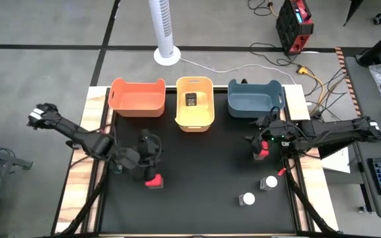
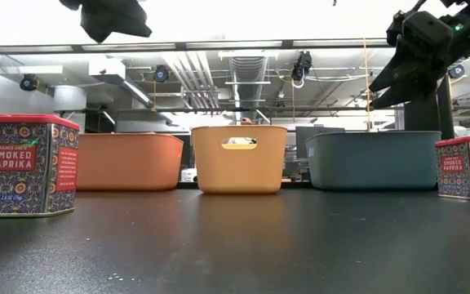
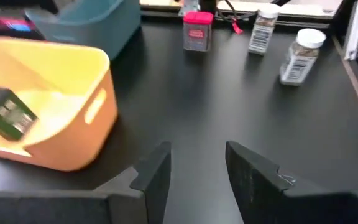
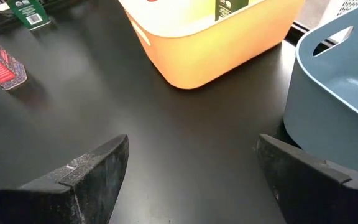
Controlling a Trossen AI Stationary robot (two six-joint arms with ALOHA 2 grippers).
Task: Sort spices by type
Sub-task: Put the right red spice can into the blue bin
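A yellow bin (image 1: pixel 195 119) at the far middle holds one black spice box (image 1: pixel 190 100), lying on the bin's floor. A second black box (image 4: pixel 27 12) shows on the table only in the right wrist view. One red spice tin (image 1: pixel 154 180) stands just near of my left gripper (image 1: pixel 152 151), which is open with nothing between its fingers (image 3: pixel 157 177). The other red tin (image 1: pixel 262 151) stands under my right gripper (image 1: pixel 253 139), open wide and holding nothing. Two clear white-capped jars (image 1: pixel 269 182) (image 1: pixel 247 199) stand upright at the near right.
An orange bin (image 1: pixel 136 97) stands at the far left and a blue bin (image 1: pixel 254 99) at the far right, flanking the yellow one. Bare black mat (image 1: pixel 204 172) lies between the two arms. A thin red stick (image 3: pixel 235 26) lies by the right red tin.
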